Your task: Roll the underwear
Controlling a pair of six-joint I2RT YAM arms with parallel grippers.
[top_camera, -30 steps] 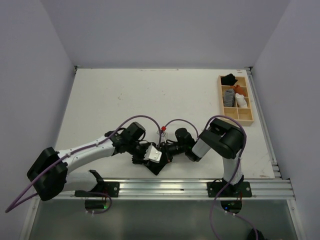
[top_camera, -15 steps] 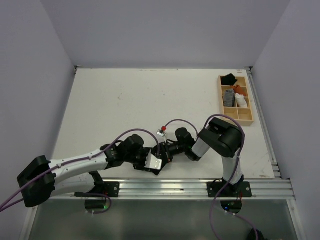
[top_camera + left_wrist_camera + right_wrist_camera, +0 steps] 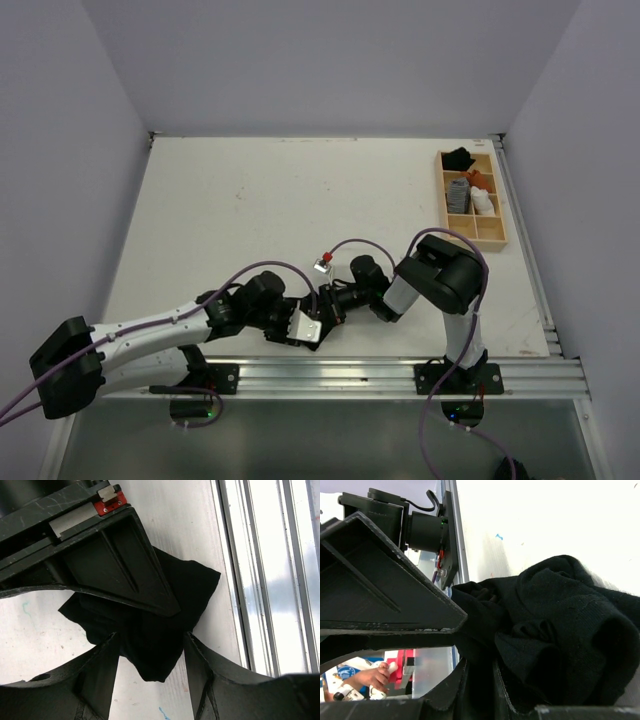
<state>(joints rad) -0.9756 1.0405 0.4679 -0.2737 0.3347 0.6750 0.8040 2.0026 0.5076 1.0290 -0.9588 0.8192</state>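
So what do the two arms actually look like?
The left arm has white links and black joints. The right arm is mostly black with two pale links. Purple cables loop along both, and the fingers are black, ribbed wedges.

The underwear (image 3: 150, 645) is plain black, with no pattern. The surface (image 3: 280, 200) is off-white with faint specks. At its far right corner, a pale wooden tray (image 3: 491, 230) holds a grey striped roll (image 3: 458, 194), a white roll (image 3: 482, 203) and a black piece (image 3: 459, 158). Purple cables (image 3: 355, 241) loop above the white-and-black left arm (image 3: 150, 325).
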